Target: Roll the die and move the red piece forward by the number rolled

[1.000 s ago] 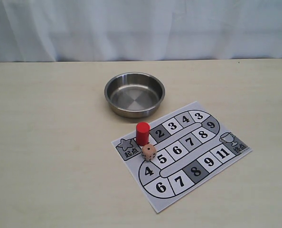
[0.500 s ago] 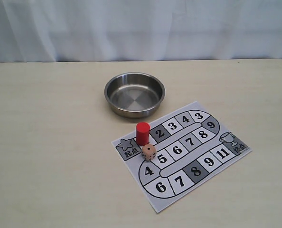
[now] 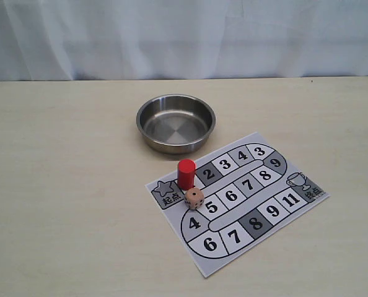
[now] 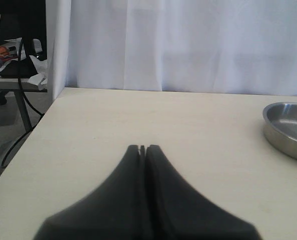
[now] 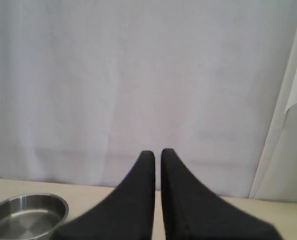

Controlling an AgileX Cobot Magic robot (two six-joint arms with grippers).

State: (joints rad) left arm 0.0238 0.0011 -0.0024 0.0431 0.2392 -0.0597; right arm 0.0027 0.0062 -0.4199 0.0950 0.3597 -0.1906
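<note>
Only my exterior view shows the flat printed paper board (image 3: 246,204) and both game bits. The wrist views catch the pale woodgrain surface and, on it, just the round steel bowl (image 3: 175,146). Left claw (image 4: 142,148) and right claw (image 5: 157,152) are both closed, gripping nothing. The red piece (image 3: 186,174), a glossy cylinder, stands upright on the board beside square 2. The rounded tan die (image 3: 194,198) sits just camera-side of it.

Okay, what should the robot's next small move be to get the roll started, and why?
Probably open the right gripper and bring it down over the die. Both it and the left gripper are shut and far from the board. The die rests there beside the red piece, and the empty steel bowl behind looks like a place to drop it.
</note>
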